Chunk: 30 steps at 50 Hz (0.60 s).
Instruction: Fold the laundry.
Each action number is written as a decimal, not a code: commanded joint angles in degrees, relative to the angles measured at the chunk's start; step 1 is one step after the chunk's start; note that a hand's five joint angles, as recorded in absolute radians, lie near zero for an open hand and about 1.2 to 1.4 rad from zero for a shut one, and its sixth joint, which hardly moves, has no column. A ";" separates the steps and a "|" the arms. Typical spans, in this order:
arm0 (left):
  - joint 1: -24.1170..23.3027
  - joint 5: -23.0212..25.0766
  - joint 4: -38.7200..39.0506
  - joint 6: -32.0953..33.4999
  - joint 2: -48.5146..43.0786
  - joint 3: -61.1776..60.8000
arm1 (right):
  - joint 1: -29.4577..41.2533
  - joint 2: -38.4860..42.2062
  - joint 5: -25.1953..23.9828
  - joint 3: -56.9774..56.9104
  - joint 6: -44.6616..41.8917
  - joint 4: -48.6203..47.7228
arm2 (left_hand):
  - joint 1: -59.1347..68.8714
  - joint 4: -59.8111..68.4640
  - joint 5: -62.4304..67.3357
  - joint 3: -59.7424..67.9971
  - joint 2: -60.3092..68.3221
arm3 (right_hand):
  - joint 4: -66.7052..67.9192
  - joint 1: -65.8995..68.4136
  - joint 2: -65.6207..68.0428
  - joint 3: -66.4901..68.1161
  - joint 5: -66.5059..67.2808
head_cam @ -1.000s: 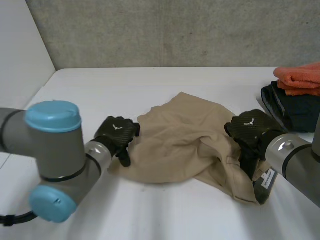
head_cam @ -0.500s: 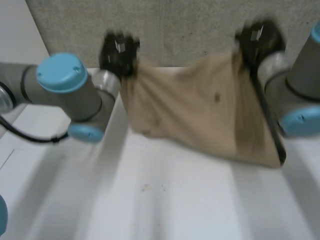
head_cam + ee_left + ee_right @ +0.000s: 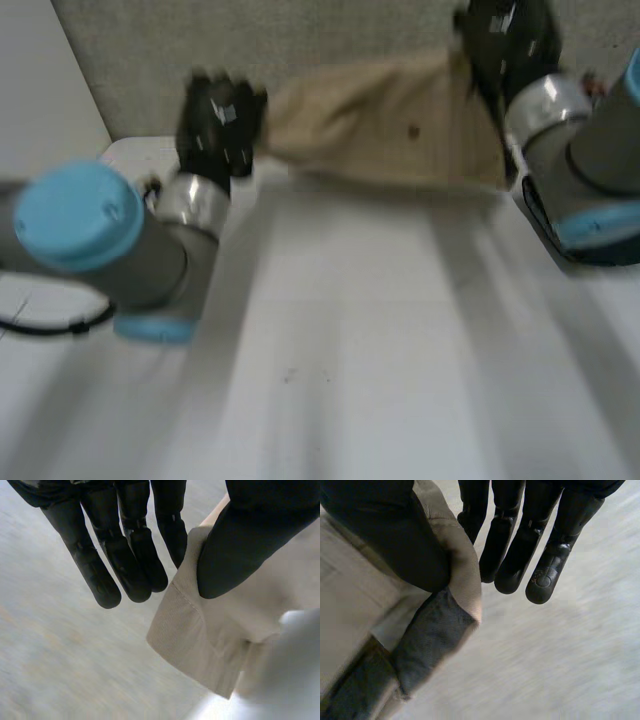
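Note:
A beige garment (image 3: pixel 400 125) hangs stretched in the air between my two hands, above the far part of the white table (image 3: pixel 340 350). My left hand (image 3: pixel 220 120) holds its left end. In the left wrist view the thumb (image 3: pixel 240 545) presses a ribbed hem corner (image 3: pixel 200 640) against the fingers (image 3: pixel 125 555). My right hand (image 3: pixel 505 40) is raised higher at the garment's right end. In the right wrist view its thumb (image 3: pixel 395 540) pinches the beige edge (image 3: pixel 462 575) against the fingers (image 3: pixel 520 540), and a dark lining (image 3: pixel 427 640) shows below.
A grey concrete wall (image 3: pixel 130 60) rises behind the table. The right arm (image 3: pixel 600 170) crosses the table's far right side, and the left arm (image 3: pixel 110 240) reaches in from the near left.
The garment lay crumpled on the table with a hand at each side. The left hand closed on it, both hands lifted it clear, and it now hangs higher and stretched out.

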 commanded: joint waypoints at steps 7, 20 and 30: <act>-4.52 -4.18 -10.30 -0.10 2.18 -17.85 | -5.33 -0.73 -3.63 21.11 -0.48 23.63 | 13.79 11.21 14.22 11.62 11.24 | 11.61 23.30 12.47 12.05 12.65; -5.13 -4.71 -19.45 -0.63 10.53 -17.94 | -5.86 -11.26 -2.23 27.88 7.75 24.07 | -31.93 -34.51 -31.51 -34.10 -34.49 | -45.01 -33.32 -44.15 -44.57 -43.97; -1.89 -3.92 -20.59 -5.20 12.64 -15.40 | -5.86 -19.44 -0.82 30.43 21.14 29.17 | -35.97 -38.55 -35.55 -38.14 -38.53 | -45.69 -33.99 -44.83 -45.25 -44.64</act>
